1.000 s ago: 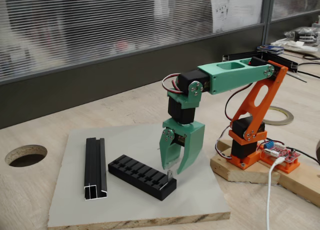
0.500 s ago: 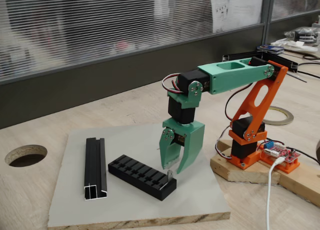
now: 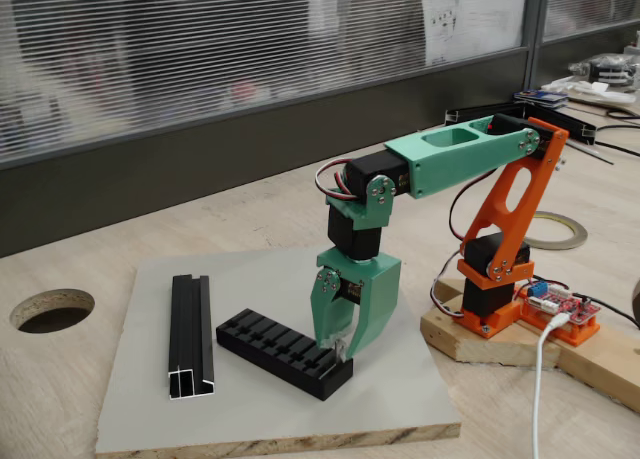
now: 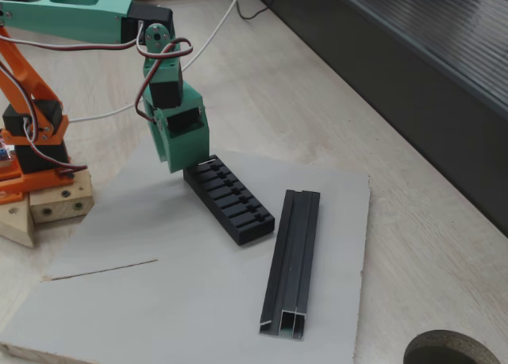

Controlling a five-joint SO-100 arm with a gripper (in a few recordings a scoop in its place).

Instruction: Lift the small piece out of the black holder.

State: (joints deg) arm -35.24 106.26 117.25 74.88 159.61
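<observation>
The grey board (image 3: pixel 400 399) lies on the wooden table (image 3: pixel 250 209) and carries all working items. The arm (image 3: pixel 470 149), green in its upper links with an orange base, reaches down over the board's middle. The glossy channel profile (image 3: pixel 190 334) lies well apart from the work, on the left in this fixed view. The black holder (image 3: pixel 280 351) lies flat beside it, slots upward, also plain in the other fixed view (image 4: pixel 230 197). The gripper (image 3: pixel 340 351) stands nearly vertical with its tips at the holder's right-hand end; its fingers are parted a little and straddle that end slot. The small piece (image 3: pixel 340 350) shows as a grey sliver standing in that slot between the tips. Whether the fingers touch it cannot be told, and nothing appears lifted. Judgement: the step in hand is the final descent onto the piece, with grasp not yet confirmed. The next move calls for a squeeze across the tab, then a straight upward pull, lest the holder tip or drag.
</observation>
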